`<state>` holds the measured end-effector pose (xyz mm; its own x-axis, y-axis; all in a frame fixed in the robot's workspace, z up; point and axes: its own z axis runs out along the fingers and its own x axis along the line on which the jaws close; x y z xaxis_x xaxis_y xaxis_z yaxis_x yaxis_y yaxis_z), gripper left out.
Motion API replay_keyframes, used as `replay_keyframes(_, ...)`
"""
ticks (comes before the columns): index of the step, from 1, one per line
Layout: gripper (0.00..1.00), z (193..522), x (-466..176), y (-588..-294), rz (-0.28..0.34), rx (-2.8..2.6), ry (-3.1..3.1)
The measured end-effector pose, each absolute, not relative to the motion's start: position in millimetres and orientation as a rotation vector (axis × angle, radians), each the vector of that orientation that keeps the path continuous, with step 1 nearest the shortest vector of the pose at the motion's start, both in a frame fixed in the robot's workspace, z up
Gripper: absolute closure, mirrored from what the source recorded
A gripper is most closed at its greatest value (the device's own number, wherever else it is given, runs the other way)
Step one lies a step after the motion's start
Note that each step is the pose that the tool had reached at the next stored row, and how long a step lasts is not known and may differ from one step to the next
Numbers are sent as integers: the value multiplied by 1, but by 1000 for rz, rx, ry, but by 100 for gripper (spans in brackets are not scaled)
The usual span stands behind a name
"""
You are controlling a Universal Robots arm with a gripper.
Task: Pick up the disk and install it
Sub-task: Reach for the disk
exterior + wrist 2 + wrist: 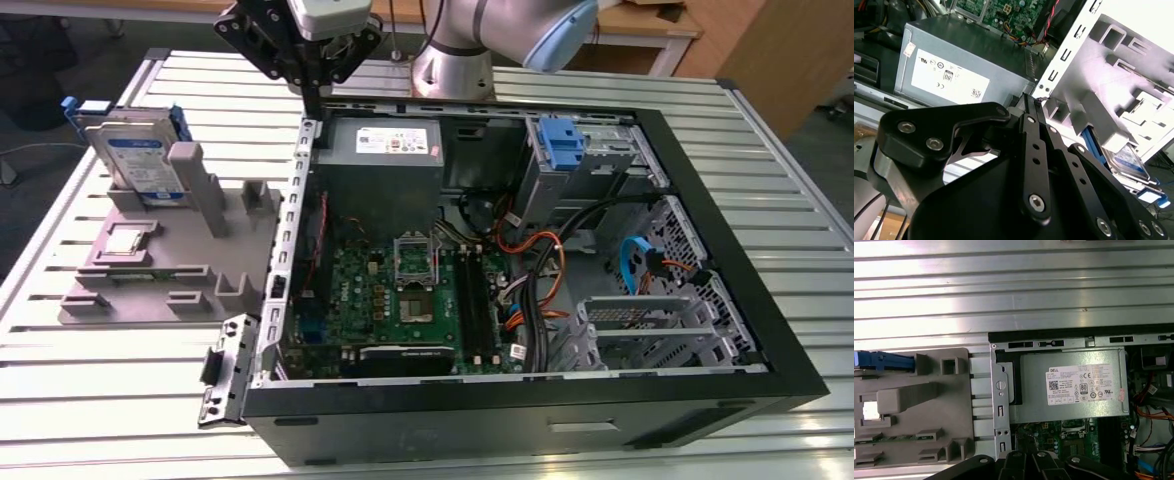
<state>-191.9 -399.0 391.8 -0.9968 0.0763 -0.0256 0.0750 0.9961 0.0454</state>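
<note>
Standing on edge in a slot of the grey holder (pixel 174 250), the disk (pixel 134 160) is sitting outside the computer case (pixel 534 425), beyond the case wall on the exterior view's left. It is showing a silver body with a blue-and-white label, and a blue plastic frame is running around its edges. In the second wrist view the disk (pixel 1126 160) is peeking out past the holder's grey ribs.

The end effector (pixel 316 113) is hanging above the case's corner nearest the holder, closed with nothing between its fingers – in the second wrist view the end effector (pixel 1030 98) is pointing down at the case wall's edge, well apart from the disk. That upright metal wall is standing between the holder and the case's inside.

The case is lying open on the slatted table (pixel 80 400). Inside it, a power supply (pixel 387 145) is sitting just below the end effector, a motherboard (pixel 400 300) is lying flat, orange cables (pixel 534 290) are looping beside it, and a blue bracket (pixel 561 145) is sitting in the bay beyond. A small square part (pixel 127 240) is lying in a recess of the holder.
</note>
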Motion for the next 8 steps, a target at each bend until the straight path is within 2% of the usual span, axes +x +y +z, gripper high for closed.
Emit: replay_keyframes(8,89,392,-192,-399,69,118,3111)
